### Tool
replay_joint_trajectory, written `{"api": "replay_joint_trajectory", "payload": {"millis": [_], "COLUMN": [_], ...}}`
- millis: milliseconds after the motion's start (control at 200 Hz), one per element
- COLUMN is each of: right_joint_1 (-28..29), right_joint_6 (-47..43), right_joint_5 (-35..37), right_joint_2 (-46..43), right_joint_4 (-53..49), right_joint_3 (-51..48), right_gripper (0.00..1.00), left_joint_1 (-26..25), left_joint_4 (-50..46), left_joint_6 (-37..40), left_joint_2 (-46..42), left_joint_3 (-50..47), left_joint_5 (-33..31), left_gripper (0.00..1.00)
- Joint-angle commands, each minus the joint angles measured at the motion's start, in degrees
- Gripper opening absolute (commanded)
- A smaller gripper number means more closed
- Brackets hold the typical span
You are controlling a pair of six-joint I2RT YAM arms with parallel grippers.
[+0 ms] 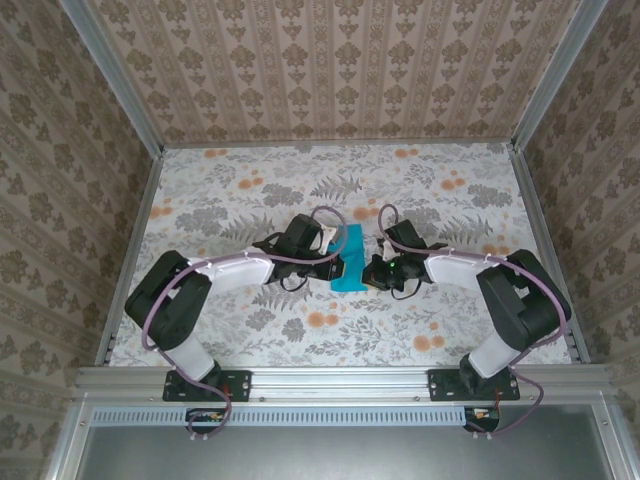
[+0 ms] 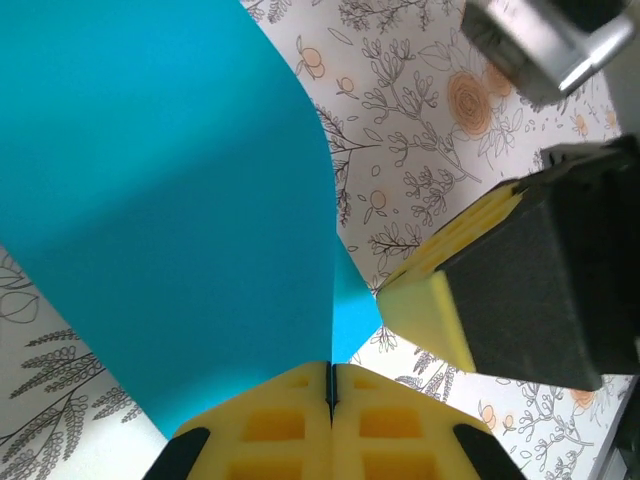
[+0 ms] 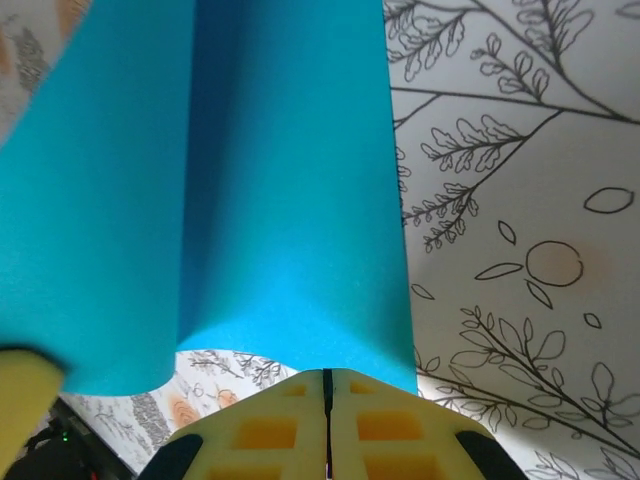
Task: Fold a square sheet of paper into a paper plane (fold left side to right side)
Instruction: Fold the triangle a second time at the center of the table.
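Yellow foam fingertips (image 2: pixel 270 425) of left gripper (image 2: pixel 330 385) and right gripper (image 3: pixel 327 385) shut on curled turquoise-blue square sheet of paper (image 1: pixel 352 262), left arm (image 1: pixel 238 268) and right arm (image 1: pixel 465 268) elbows-out, meeting mid-table.

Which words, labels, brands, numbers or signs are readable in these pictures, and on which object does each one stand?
None: there is no readable text in these views.
square sheet of paper: plain turquoise, no marks.
table cover: only printed flowers and leaves.
walls: only a repeated ornament pattern.
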Motion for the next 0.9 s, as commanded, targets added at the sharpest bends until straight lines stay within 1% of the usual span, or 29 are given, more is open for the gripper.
{"api": "replay_joint_trajectory", "payload": {"millis": [0,110,245,495,895], "right_joint_1": [0.5,1.0,1.1,1.2,1.6], "right_joint_6": [-0.4,-1.1,-1.7,-3.4,-4.5], "right_joint_5": [1.9,2.9,4.3,5.0,4.9], "right_joint_2": [2.2,3.8,5.3,7.4,8.2], "right_joint_4": [-1.1,-3.4,-6.1,-9.8,-11.1], "right_joint_3": [2.7,3.8,4.4,5.3,6.2], "right_gripper": [0.08,0.07,0.07,0.07,0.07], "left_joint_1": [0.8,1.1,1.5,2.9,4.5], "left_joint_4": [-0.6,-1.9,-5.2,-8.4,-10.4], "left_joint_6": [-0.9,-0.6,0.5,2.9,5.4], "left_joint_2": [0.3,1.1,2.4,3.3,4.8], "left_joint_3": [0.2,0.9,2.3,3.5,5.0], "left_joint_5": [2.1,2.4,2.4,1.9,1.1], "left_gripper": [0.0,0.04,0.06,0.06,0.06]}}
